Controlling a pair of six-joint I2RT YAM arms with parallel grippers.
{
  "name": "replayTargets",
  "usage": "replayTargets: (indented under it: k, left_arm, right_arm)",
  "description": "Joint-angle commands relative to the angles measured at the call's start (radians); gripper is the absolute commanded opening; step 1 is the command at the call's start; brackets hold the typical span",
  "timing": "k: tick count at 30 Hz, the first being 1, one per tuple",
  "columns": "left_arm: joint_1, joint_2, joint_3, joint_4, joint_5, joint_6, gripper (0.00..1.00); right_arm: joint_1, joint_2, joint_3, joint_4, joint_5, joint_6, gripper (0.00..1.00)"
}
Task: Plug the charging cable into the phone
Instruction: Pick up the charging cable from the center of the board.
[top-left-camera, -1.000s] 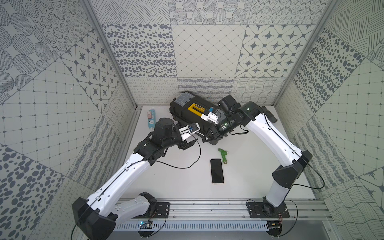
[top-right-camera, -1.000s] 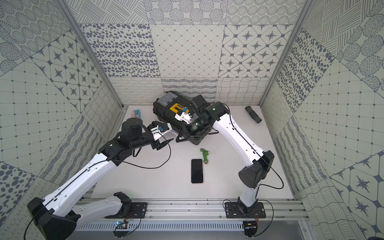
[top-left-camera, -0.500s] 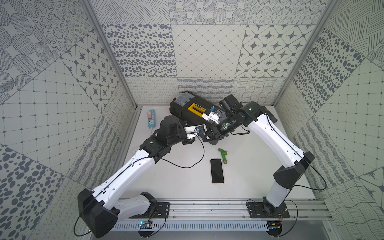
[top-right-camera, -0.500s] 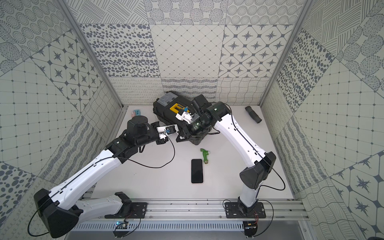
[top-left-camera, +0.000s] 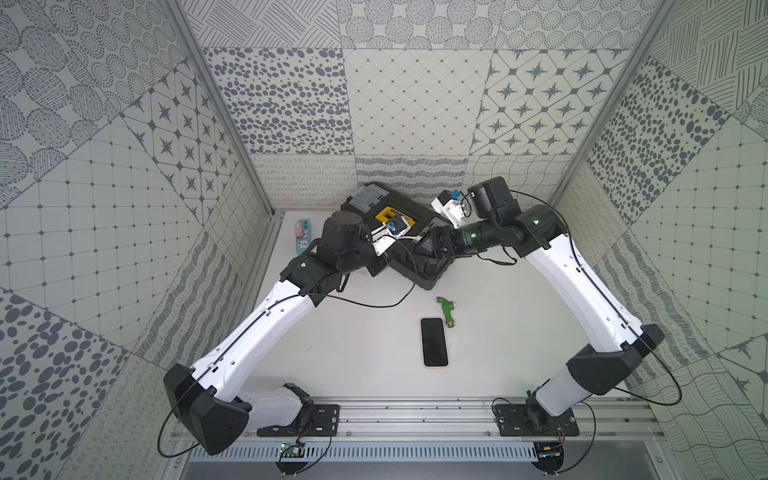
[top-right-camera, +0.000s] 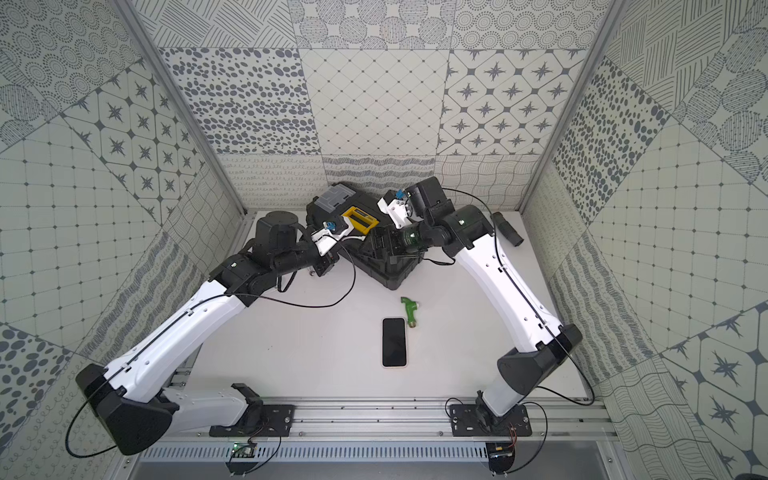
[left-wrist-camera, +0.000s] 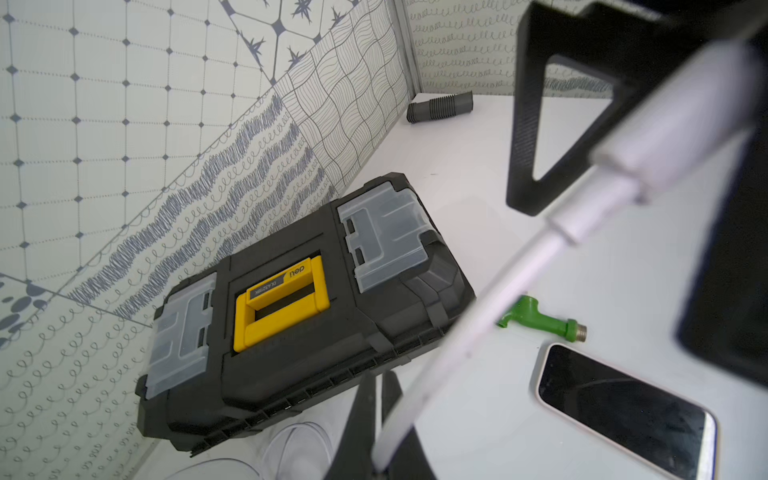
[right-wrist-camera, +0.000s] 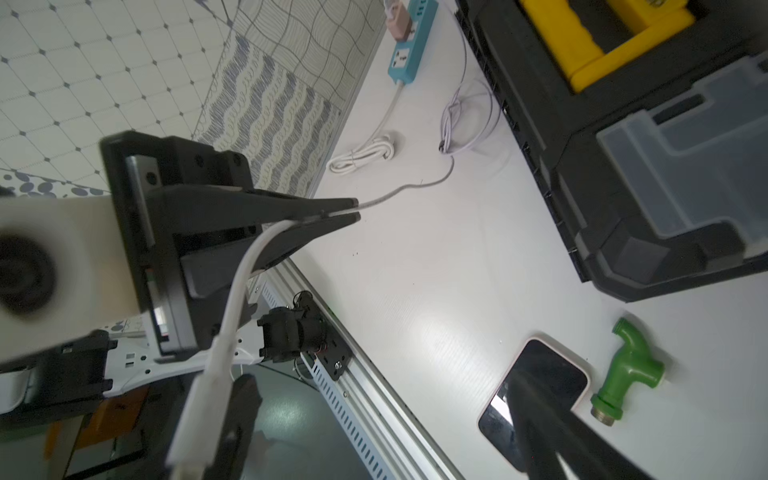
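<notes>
The phone (top-left-camera: 434, 341) (top-right-camera: 394, 341) lies flat, screen up, near the table's middle, with a pale rim (left-wrist-camera: 540, 386); one right finger partly covers it in the right wrist view (right-wrist-camera: 552, 374). My left gripper (top-left-camera: 417, 240) (left-wrist-camera: 378, 378) is shut on the thin white charging cable (left-wrist-camera: 469, 328) (right-wrist-camera: 237, 299), raised in front of the toolbox. The cable's plug end (right-wrist-camera: 203, 395) hangs beside one finger of my right gripper (right-wrist-camera: 380, 380) (top-left-camera: 436, 246), which stands open with its jaws wide apart. The rest of the cable lies coiled (right-wrist-camera: 469, 120) beside the toolbox.
A black toolbox (top-left-camera: 415, 270) (left-wrist-camera: 291, 332) with a yellow handle stands at the back. A green tap fitting (top-left-camera: 446, 309) (right-wrist-camera: 623, 365) lies just beyond the phone. A blue power strip (top-left-camera: 302, 236) with its bundled cord (right-wrist-camera: 365, 156) sits at the left wall. A black ribbed tube (top-right-camera: 507, 228) lies back right.
My left gripper moved right toward the right gripper and shut on the cable. The right gripper opened and let go of the plug end.
</notes>
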Motion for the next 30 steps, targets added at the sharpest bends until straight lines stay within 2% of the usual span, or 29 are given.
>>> replayTargets:
  k: [1,5,8,11,13,19,26,29,30]
  left_arm:
    - [0.063,0.037,0.064,-0.076,0.233,-0.433,0.0]
    - [0.134,0.041,0.047,0.029,0.466,-0.585,0.0]
    - [0.153,0.055,0.035,0.101,0.599,-0.678,0.0]
    - [0.17,0.091,0.031,0.191,0.761,-0.812,0.0]
    - [0.172,0.109,0.038,0.216,0.827,-0.859,0.0]
    - [0.172,0.126,0.033,0.274,0.932,-0.952,0.0]
    - [0.172,0.125,0.036,0.229,0.954,-0.936,0.0]
    - [0.172,0.125,0.034,0.227,0.961,-0.939,0.0]
    - [0.172,0.126,0.035,0.222,0.961,-0.938,0.0]
  right_arm:
    - [-0.001,-0.065,-0.078,0.229,0.051,0.044,0.96]
    - [-0.001,-0.108,-0.175,0.395,-0.007,0.055,0.91]
    - [0.0,-0.115,-0.226,0.538,-0.055,0.079,0.83]
    - [0.003,-0.077,-0.205,0.591,-0.088,0.076,0.79]
    - [0.004,-0.059,-0.172,0.593,-0.073,0.043,0.77]
    - [0.001,-0.004,-0.081,0.59,-0.063,-0.04,0.72]
    - [0.001,0.052,-0.008,0.587,-0.139,-0.045,0.69]
    - [-0.001,0.068,0.008,0.584,-0.153,-0.05,0.64]
    - [0.0,0.075,0.016,0.584,-0.161,-0.05,0.6]
